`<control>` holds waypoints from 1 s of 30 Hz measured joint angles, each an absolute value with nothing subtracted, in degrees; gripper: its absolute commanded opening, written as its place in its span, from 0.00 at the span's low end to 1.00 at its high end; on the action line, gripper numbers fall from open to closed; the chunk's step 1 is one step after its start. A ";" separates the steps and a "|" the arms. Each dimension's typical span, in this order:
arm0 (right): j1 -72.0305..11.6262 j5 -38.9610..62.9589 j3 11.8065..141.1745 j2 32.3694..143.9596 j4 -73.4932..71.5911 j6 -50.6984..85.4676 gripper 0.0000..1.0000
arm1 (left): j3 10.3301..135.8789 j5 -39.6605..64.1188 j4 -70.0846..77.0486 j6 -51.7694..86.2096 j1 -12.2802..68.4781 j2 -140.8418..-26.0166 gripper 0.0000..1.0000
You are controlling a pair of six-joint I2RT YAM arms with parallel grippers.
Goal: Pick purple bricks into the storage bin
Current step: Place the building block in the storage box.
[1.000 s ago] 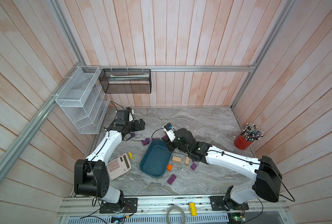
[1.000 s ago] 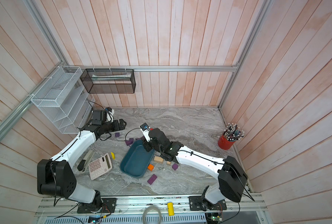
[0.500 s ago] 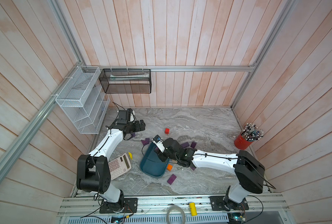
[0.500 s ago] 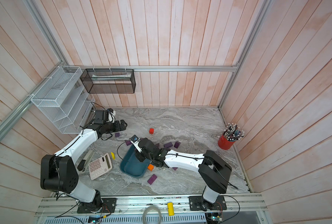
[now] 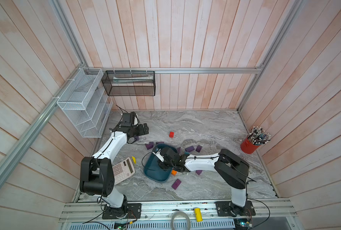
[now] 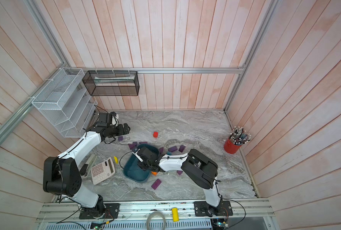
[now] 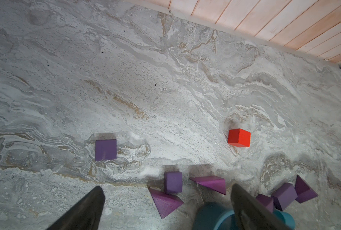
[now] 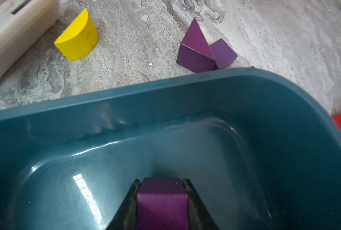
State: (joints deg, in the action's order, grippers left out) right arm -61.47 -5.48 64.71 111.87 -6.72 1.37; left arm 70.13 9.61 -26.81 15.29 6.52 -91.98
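Note:
The storage bin (image 5: 153,175) (image 6: 132,173), a dark teal tray, lies mid-table. My right gripper (image 8: 161,181) (image 5: 162,166) reaches down inside it, shut on a purple brick (image 8: 162,201) held just above the bin's floor (image 8: 195,143). My left gripper (image 7: 167,187) (image 5: 143,129) hovers open at the back left, above a purple cube (image 7: 173,182) and two purple wedges (image 7: 165,201). Another purple cube (image 7: 106,149) lies apart from them. More purple bricks lie behind the bin (image 5: 189,148), in front of it (image 5: 176,183) and by my right forearm (image 5: 198,172).
A red cube (image 5: 171,134) sits behind the bin and an orange cube (image 5: 173,172) touches its right side. A calculator (image 5: 122,171) and a yellow half-round block (image 8: 77,36) lie to its left. A red pencil cup (image 5: 249,146) stands far right. Wire racks (image 5: 82,103) hang on the left wall.
My right gripper has carried the purple brick from behind the bin leftward and forward, then down into it. The left arm has hardly moved.

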 measured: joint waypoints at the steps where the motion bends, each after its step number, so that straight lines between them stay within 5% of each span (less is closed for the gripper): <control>1: -61.47 -5.43 64.93 112.16 -6.74 1.28 0.24 | 70.13 9.54 -26.87 15.29 6.52 -92.07 1.00; 9: -61.47 -4.73 65.34 114.13 -6.61 1.06 0.30 | 70.15 8.40 -27.57 15.27 6.52 -92.62 1.00; 19: -61.47 -3.90 65.56 113.62 -6.44 -0.14 0.64 | 70.74 6.52 -27.79 15.27 6.52 -94.26 1.00; 30: -61.47 -4.38 61.36 96.38 -8.86 -2.44 0.77 | 70.81 2.50 -29.23 15.77 6.76 -96.07 1.00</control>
